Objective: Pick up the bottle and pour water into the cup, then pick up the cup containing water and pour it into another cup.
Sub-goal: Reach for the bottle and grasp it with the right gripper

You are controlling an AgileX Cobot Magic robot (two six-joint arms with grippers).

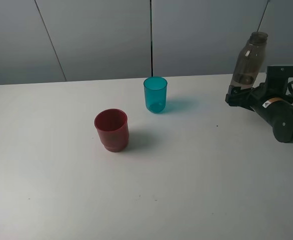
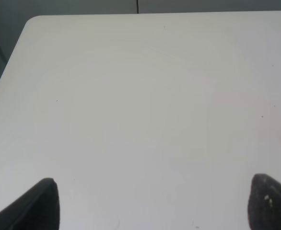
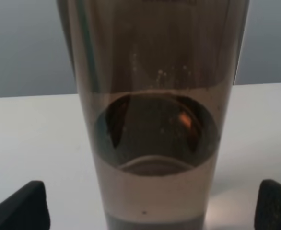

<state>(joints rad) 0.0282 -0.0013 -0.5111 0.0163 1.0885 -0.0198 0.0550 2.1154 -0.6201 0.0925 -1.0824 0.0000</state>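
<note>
The bottle (image 1: 249, 60) stood well to the right of the cup (image 1: 155, 94) and slightly farther back, upright or close to it, its long axis rising from the table (image 1: 186, 175) with the grey cap on top. The right gripper (image 1: 235, 95) was at the bottle's lower body, on the side facing away from the cup. In the right wrist view the bottle filled the middle, and the two dark fingers (image 3: 23, 208) showed wide of it on either side, with bare table in each gap. The jaws therefore stood open just short of the bottle without pressing on it, as far as these views told. Water appeared to fill the bottle's lower part. Since the bottle lay straight ahead, centred on the gap between the fingers with its axis across their closing line, the coming move probably needed only a short advance and a squeeze low on the body, then a lift and a carry toward the cup. Another cup (image 1: 111, 129) sat near the cup, to its left and closer to the front, the two apart and neither touched. The left gripper (image 2: 155, 203) was out of the exterior high view. Its own camera showed its fingertips spread wide over bare table, holding nothing, with only a red sliver at the picture's edge. The right arm was plainly the nearer one to the bottle.
</note>
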